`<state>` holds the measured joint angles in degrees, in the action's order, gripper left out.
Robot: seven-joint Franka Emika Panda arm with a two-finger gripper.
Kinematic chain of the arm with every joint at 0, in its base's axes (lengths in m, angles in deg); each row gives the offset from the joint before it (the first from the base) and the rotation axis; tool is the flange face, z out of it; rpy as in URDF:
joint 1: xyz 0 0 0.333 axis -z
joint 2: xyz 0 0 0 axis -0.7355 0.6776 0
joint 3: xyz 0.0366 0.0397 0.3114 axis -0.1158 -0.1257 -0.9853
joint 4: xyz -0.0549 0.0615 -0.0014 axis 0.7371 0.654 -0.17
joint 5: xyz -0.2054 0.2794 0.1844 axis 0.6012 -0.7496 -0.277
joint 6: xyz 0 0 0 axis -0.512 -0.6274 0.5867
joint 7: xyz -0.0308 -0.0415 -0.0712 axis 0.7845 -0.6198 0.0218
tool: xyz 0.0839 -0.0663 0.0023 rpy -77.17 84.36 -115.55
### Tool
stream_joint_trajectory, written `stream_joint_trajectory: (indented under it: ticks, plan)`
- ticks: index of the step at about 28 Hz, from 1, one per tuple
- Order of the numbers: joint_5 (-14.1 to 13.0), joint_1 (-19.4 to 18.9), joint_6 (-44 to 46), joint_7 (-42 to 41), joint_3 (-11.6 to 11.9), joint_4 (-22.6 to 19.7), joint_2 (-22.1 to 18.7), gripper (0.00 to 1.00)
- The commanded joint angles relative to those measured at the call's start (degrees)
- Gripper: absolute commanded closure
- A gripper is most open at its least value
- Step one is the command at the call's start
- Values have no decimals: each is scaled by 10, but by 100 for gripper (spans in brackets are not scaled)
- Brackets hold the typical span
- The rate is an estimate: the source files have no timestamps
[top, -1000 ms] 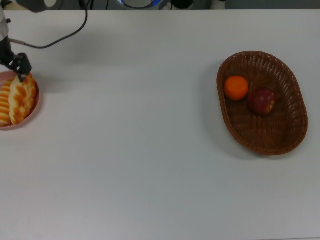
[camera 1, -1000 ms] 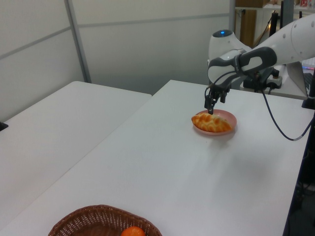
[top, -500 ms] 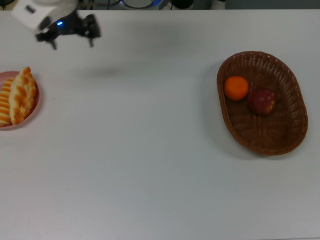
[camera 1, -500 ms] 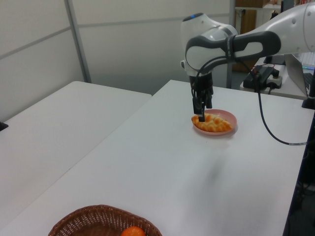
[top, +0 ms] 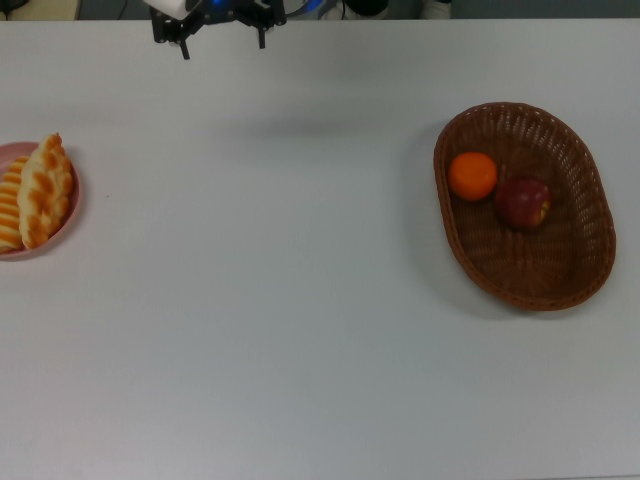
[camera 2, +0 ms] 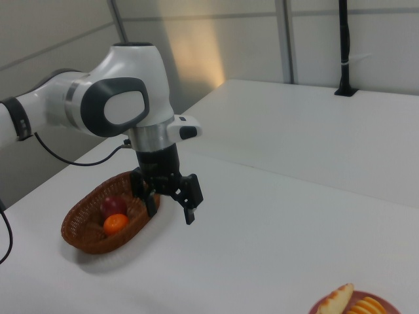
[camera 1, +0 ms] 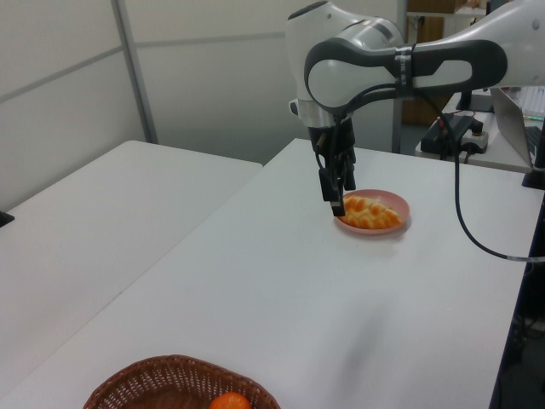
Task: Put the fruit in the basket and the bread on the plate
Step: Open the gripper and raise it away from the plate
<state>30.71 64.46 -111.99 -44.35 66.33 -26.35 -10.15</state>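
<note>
Your tool [top: 221, 35] has lifted off the pink plate [top: 62, 234] and swung away to the top view's 12 o'clock edge, fingers spread wide and empty. Both rolls [top: 35, 195] lie on that plate at 9 o'clock; the orange [top: 472, 175] and apple [top: 523, 203] sit in the wicker basket [top: 560, 278] at 3 o'clock, so you can judge the task finished.

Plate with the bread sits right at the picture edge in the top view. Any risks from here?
1. The plate is cut by the top view's left border, but it rests wholly on the table; a nudge would not tip it.
2. The braided roll lies along the rim and could roll off.
3. The open hand is empty; risk looks low.
</note>
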Motion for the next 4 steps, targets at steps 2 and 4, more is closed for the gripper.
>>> stream_joint_trajectory:
  ticks: [2,4]
  plan:
    - [-10,-9,15,17,9,3,-7,0]
    - [-9,-9,15,17,9,3,-8,0]
